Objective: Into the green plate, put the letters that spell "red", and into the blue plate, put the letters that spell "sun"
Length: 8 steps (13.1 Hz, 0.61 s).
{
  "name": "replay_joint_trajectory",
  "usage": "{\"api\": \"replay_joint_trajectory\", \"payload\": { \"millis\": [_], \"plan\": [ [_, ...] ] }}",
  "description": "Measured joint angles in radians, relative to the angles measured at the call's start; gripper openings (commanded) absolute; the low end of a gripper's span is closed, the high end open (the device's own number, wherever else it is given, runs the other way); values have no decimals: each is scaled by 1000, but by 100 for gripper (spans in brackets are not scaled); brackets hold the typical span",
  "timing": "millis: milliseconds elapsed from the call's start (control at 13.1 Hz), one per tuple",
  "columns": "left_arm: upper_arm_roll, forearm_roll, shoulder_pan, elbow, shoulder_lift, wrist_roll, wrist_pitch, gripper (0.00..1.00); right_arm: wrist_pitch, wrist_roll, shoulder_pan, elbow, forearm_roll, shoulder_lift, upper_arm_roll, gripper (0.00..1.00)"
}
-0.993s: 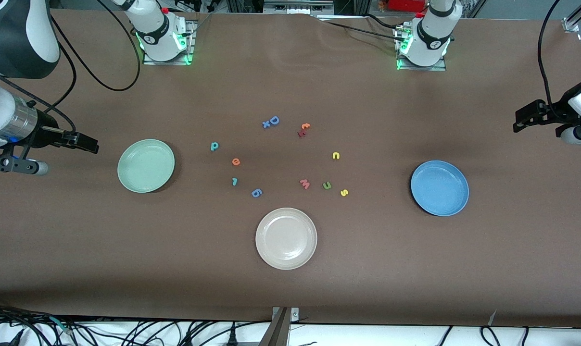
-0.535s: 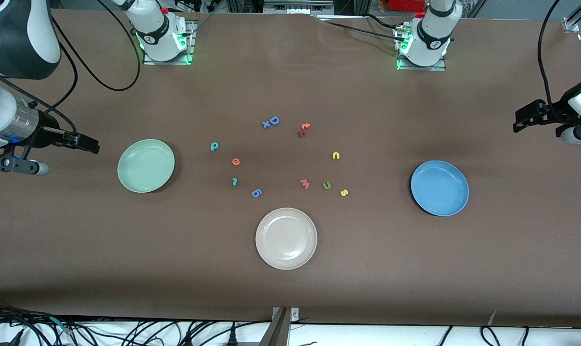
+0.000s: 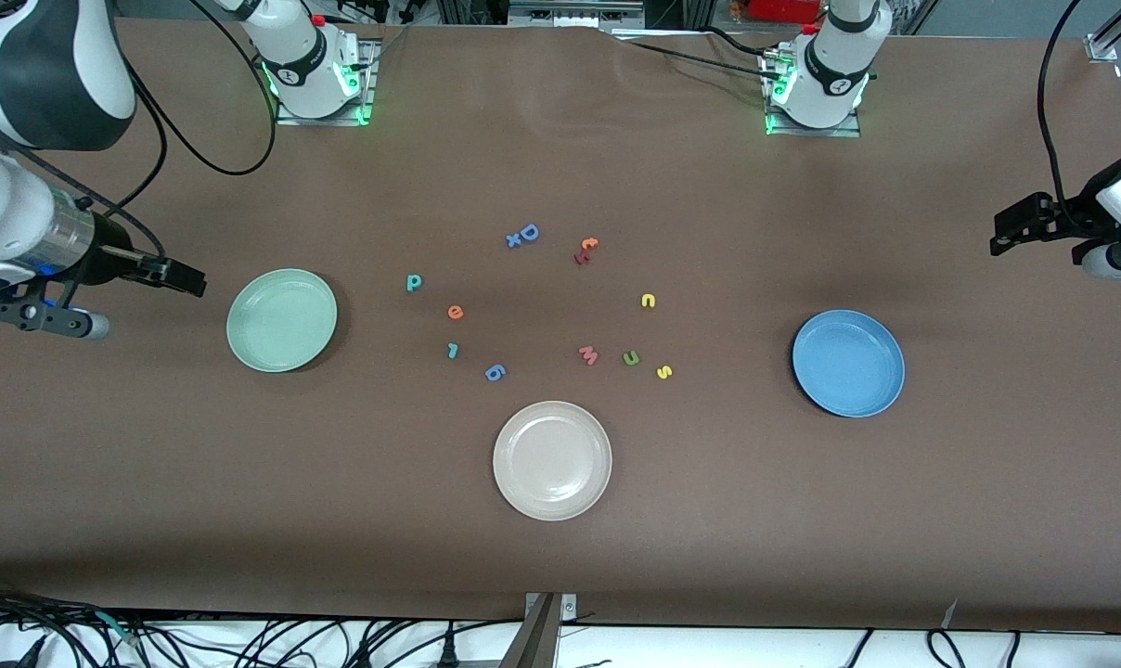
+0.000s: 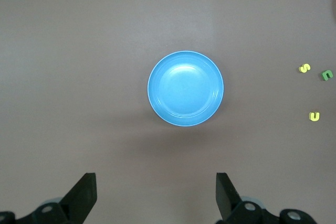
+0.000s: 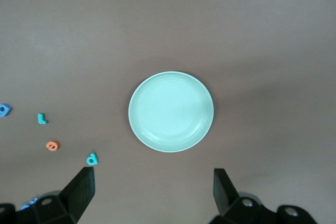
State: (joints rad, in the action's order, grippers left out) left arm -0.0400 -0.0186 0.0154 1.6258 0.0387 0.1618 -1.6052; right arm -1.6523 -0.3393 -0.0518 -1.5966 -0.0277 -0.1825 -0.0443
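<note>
The right gripper (image 3: 185, 278) hangs high over the table's right-arm end, just short of the green plate (image 3: 282, 320); its fingers (image 5: 81, 187) stand wide apart with nothing between them. The green plate is empty.

Toward the table's middle lie the teal "d" (image 3: 414, 282), the orange "e" (image 3: 455, 313) and the teal "r" (image 3: 452, 350), each one nearer the front camera than the one before. A blue "6" (image 3: 495, 372) lies just beside the "r", and a blue "D" (image 3: 526, 234) lies farther from the camera. The cream plate (image 3: 552, 460) sits nearest the camera.

Next come a red and orange pair (image 3: 586, 250), a pink "m" (image 3: 588, 354), the green "u" (image 3: 631, 357), the yellow "n" (image 3: 648, 300) and the yellow "s" (image 3: 664, 372), all flat on the table. The blue plate (image 3: 848, 363) is empty, well apart from them.

The left gripper (image 3: 1011, 227) hangs over the table's left-arm end, fingers (image 4: 84, 195) spread wide, holding nothing.
</note>
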Motion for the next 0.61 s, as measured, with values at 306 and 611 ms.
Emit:
{"api": "replay_joint_trajectory", "payload": {
  "millis": [306, 611],
  "plan": [
    [0, 0, 0, 0, 1, 0, 1, 100, -16, -183, -115, -4, 6, -41, -7, 100],
    [2, 80, -4, -3, 13, 0, 0, 100, -132, -356, -241, -77, 44, -111, -10, 100]
  ]
}}
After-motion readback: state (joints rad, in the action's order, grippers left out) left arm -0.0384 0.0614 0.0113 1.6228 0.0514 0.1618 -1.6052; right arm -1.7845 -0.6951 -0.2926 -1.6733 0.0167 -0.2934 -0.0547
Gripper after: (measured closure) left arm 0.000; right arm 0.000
